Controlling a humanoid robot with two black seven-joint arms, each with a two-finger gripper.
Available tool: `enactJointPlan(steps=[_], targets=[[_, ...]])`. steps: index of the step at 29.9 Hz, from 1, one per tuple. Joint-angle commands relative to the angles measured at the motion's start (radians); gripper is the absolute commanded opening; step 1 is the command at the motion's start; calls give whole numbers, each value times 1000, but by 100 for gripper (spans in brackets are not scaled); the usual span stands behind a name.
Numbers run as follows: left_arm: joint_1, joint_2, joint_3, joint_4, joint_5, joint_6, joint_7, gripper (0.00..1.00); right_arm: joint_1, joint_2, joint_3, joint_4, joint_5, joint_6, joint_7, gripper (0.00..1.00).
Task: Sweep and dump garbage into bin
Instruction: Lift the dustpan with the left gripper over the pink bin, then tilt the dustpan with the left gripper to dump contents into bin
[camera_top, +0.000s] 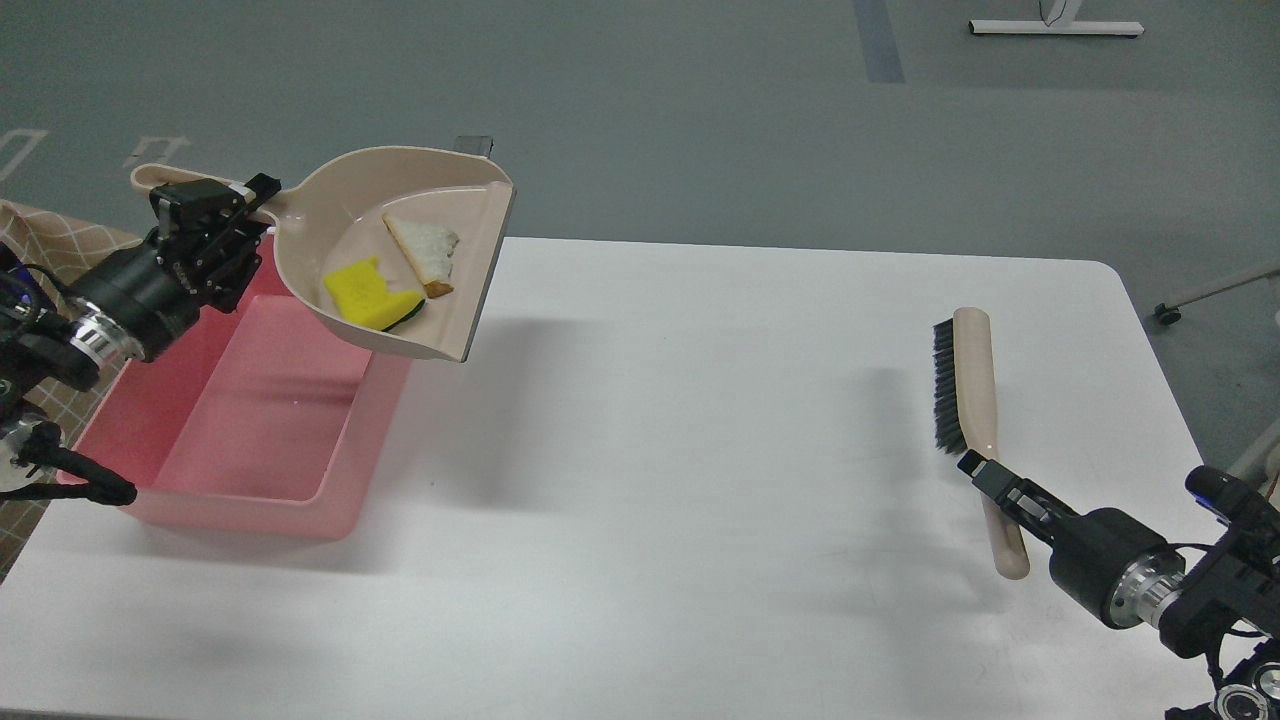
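We find no legible text, label, brand, number or sign anywhere. The grey floor (640, 100) carries white painted outline marks (155, 152) at far left, but they form no character we can read. The dustpan (400, 250), the brush (965, 380), the bin (250, 430) and the worktop (700, 500) show plain surfaces with no print that we can make out.

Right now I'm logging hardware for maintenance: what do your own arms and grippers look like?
Both arms are matte black with silver metal rings at the wrists. The left gripper has a white marking near its tip, and loose black cables trail along that arm. The right gripper has slim black fingers; a blue spot shows behind its wrist.
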Motion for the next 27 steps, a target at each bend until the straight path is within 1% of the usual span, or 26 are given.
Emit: enactJointPlan(steps=[1, 4, 8, 14, 18, 22, 27], targets=[[0, 20, 2, 39, 1, -10, -33, 11, 1, 2, 0, -2, -1, 0, 0, 22], [0, 23, 2, 64, -1, -22, -43, 11, 1, 2, 0, -2, -1, 0, 0, 22], [-2, 27, 2, 113, 1, -52, -68, 11, 1, 2, -2, 0, -3, 0, 0, 22], [0, 58, 5, 170, 1, -52, -100, 11, 7, -1, -2, 0, 0, 0, 0, 22], [-3, 78, 9, 193, 5, -52, -100, 12, 8, 0, -3, 0, 0, 0, 0, 24], [-11, 103, 19, 269, 15, -52, -100, 12, 11, 0, -5, 1, 0, 0, 0, 24], [-13, 109, 53, 312, 47, -52, -100, 12, 10, 3, -5, 0, -1, 0, 0, 24]])
